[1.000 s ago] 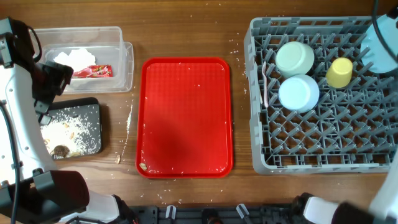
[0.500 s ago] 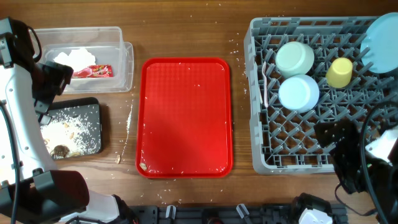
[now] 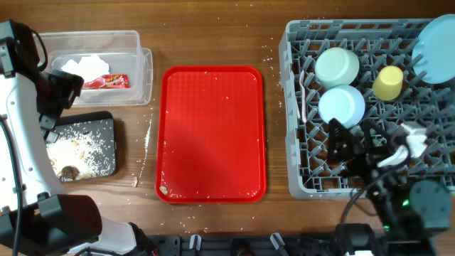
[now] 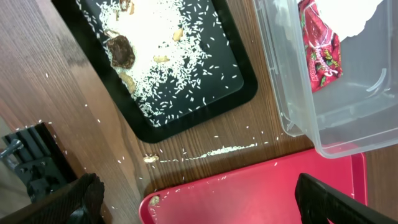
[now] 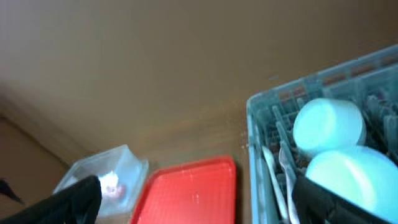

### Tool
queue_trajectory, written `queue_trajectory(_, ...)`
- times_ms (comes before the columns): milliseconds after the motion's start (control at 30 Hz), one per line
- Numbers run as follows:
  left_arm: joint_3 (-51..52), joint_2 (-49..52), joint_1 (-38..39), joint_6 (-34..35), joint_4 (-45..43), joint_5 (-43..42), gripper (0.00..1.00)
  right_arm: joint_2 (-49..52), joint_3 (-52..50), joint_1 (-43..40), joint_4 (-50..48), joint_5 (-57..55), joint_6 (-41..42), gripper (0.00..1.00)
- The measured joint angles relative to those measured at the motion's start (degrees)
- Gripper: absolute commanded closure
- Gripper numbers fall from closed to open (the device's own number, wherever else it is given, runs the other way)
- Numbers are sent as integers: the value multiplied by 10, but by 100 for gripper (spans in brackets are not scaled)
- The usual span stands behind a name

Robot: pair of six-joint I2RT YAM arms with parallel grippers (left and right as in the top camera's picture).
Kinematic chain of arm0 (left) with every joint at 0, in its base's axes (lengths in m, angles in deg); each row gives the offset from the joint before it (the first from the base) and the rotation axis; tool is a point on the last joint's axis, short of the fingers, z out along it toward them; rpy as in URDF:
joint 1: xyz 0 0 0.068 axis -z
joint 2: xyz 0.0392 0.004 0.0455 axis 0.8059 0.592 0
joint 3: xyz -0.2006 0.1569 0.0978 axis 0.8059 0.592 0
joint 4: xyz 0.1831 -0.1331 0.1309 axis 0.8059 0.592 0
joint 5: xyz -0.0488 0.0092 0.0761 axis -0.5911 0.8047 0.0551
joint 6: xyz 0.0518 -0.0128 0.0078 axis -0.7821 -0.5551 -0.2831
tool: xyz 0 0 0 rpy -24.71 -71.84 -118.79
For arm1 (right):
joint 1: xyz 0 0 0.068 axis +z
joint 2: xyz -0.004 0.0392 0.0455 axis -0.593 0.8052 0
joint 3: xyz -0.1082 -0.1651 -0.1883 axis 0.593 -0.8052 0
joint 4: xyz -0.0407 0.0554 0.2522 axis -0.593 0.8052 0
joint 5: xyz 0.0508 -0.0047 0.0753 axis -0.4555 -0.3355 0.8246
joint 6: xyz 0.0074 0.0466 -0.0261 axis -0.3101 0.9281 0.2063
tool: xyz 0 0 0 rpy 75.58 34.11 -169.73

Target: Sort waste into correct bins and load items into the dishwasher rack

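Note:
The grey dishwasher rack (image 3: 298, 181) holds a pale green bowl (image 3: 337, 66), a light blue bowl (image 3: 342, 106), a yellow cup (image 3: 388, 83), a white fork (image 3: 306, 89) and a light blue plate (image 3: 435, 50). The clear tub (image 3: 146, 71) holds the white napkin (image 3: 84, 67) and the red wrapper (image 3: 106, 82). The black tray (image 3: 106, 121) holds rice crumbs and brown scraps (image 3: 70, 171). My left gripper (image 3: 51, 114) is open and empty above the tray's back edge. My right gripper (image 3: 348, 146) is open and empty over the rack's front part.
The flat red serving tray (image 3: 212, 135) lies in the middle with a few crumbs on it. Loose rice lies on the wood between it and the black tray (image 4: 186, 93). The right wrist view shows the rack's left wall (image 5: 255, 155), both bowls and the red tray (image 5: 186, 186).
My right arm has left the plate at the rack's back right, dropped to the front right, then moved left over the rack's front. The left arm has not moved.

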Motion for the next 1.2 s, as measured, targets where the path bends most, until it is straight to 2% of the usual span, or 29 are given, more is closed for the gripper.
queue_trajectory(133, 0, 0, 0, 0, 0, 0, 0, -92, -186, 1, -210, 0, -13, 0)
queue_trajectory(267, 0, 0, 0, 0, 0, 0, 0, -144, -287, 1, -303, 0, -46, 0)
queue_trajectory(533, 0, 0, 0, 0, 0, 0, 0, -174, -349, 1, -308, -15, -150, 0)
queue_trajectory(700, 0, 0, 0, 0, 0, 0, 0, -176, -350, 1, -234, -24, -196, 0)
queue_trajectory(1200, 0, 0, 0, 0, 0, 0, 0, -176, -350, 1, -234, -24, -204, 0)
